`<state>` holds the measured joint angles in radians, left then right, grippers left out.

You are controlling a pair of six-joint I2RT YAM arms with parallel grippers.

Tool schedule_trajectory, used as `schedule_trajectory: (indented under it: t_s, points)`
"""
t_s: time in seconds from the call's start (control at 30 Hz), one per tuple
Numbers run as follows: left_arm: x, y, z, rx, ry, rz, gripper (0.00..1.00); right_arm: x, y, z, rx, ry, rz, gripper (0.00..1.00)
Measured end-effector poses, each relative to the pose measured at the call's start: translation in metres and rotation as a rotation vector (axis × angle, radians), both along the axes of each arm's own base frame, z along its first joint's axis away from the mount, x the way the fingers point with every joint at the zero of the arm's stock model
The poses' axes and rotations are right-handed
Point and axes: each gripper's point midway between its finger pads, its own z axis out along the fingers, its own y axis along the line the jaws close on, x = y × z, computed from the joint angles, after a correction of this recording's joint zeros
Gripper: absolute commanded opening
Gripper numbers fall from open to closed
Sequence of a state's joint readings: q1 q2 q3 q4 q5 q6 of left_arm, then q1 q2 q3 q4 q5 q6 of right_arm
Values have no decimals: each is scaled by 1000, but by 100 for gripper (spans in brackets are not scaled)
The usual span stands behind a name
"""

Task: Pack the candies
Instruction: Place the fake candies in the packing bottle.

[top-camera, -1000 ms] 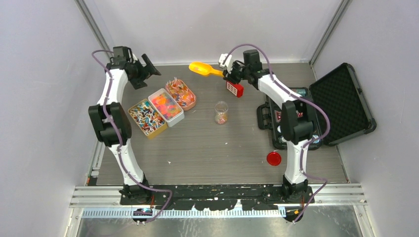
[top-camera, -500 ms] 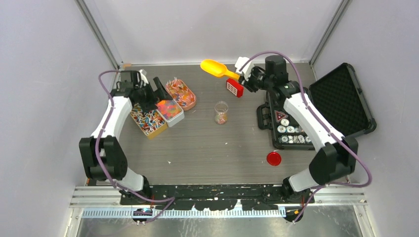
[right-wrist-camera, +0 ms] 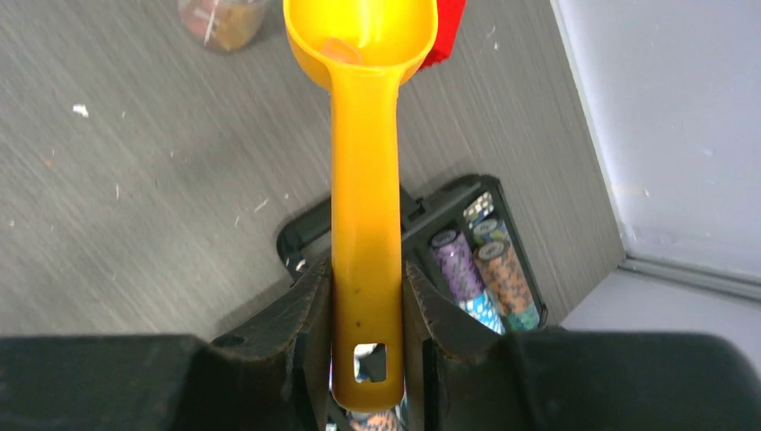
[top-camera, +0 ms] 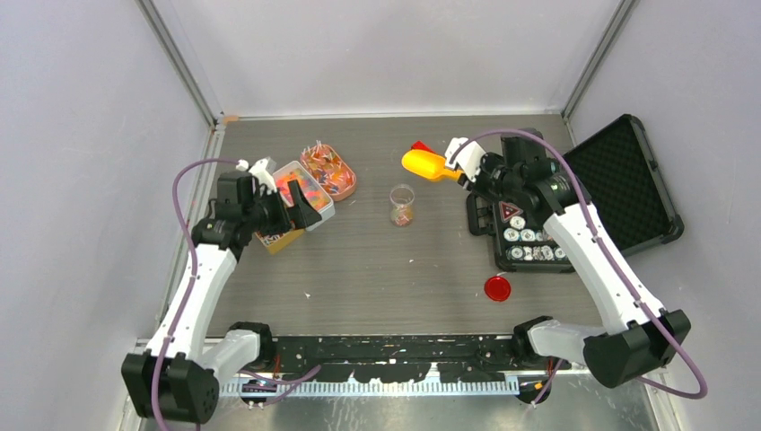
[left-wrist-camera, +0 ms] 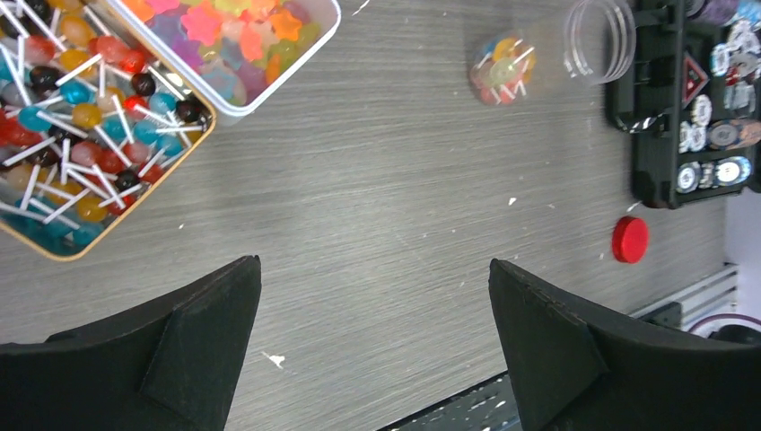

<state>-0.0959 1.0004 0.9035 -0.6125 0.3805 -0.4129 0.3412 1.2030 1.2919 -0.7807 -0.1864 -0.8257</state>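
Observation:
The candies lie in three containers at the left: a tin of lollipops [top-camera: 274, 235] [left-wrist-camera: 81, 135], a white tub of star gummies [top-camera: 303, 184] [left-wrist-camera: 238, 45] and a pink oval dish [top-camera: 329, 171]. A small clear jar [top-camera: 402, 205] [left-wrist-camera: 547, 58] [right-wrist-camera: 220, 18] stands mid-table with a few candies in it. My left gripper [top-camera: 299, 208] [left-wrist-camera: 375, 278] is open and empty, hovering over the tin and the bare table. My right gripper [top-camera: 462, 172] [right-wrist-camera: 366, 305] is shut on the handle of the yellow scoop [top-camera: 422, 163] [right-wrist-camera: 363, 180], held in the air right of and behind the jar.
An open black case [top-camera: 628, 180] [left-wrist-camera: 646, 162] with poker chips [right-wrist-camera: 485, 260] lies at the right, under my right wrist. A red lid [top-camera: 496, 287] [left-wrist-camera: 630, 240] lies in front of it. A small red box [top-camera: 420, 145] [right-wrist-camera: 449, 36] sits behind the scoop.
My left arm swung from the back wall toward the near side, ending over the candy containers. My right arm carried the scoop right and nearer, turning it toward the jar.

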Motion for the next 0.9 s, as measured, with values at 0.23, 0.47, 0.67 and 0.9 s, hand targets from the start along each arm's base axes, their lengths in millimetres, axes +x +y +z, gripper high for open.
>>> schedule_trajectory:
  t_s: [0.23, 0.47, 0.67, 0.9]
  points:
    - [-12, 4, -6, 42, -37, -9, 100, -25, -14, -4, -83, 38, -16, 0]
    - [-13, 3, -6, 57, -48, -25, 100, -36, -18, -13, -205, 68, -14, 0]
    - [-13, 3, -6, 58, -49, -27, 100, -35, -10, -16, -278, 72, 6, 0]
    - [-13, 3, -6, 58, -49, -28, 100, -26, 2, -19, -360, 73, 25, 0]
